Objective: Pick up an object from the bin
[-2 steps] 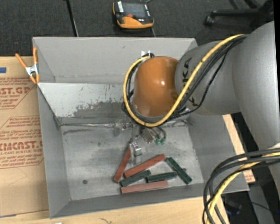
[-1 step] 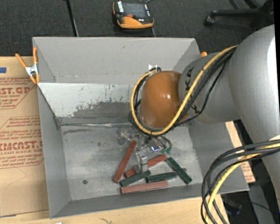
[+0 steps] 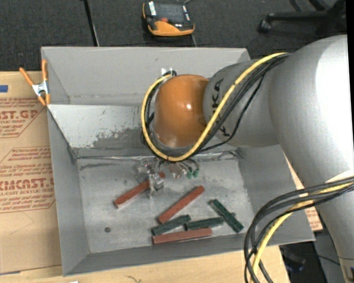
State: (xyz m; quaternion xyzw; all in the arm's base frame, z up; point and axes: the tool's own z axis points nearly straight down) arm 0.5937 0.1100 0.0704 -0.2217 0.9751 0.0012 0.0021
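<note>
Red-brown stick point(image 3: 132, 195) lies slantwise, left-centre of bin point(image 3: 94, 212) floor. Jaws low at its upper-right end; open or closed, cannot tell. Best: grip across narrow width, lift straight, avoid stick heap point(image 3: 181, 236) lower right.

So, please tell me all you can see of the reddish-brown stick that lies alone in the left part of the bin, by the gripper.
The reddish-brown stick is a thin, straight bar with a matte look, maybe plastic. It lies flat on the bin floor, left of the middle, slanting up towards the right. Its upper right end reaches under the gripper; contact there cannot be judged. It lies apart from the other sticks.
</note>
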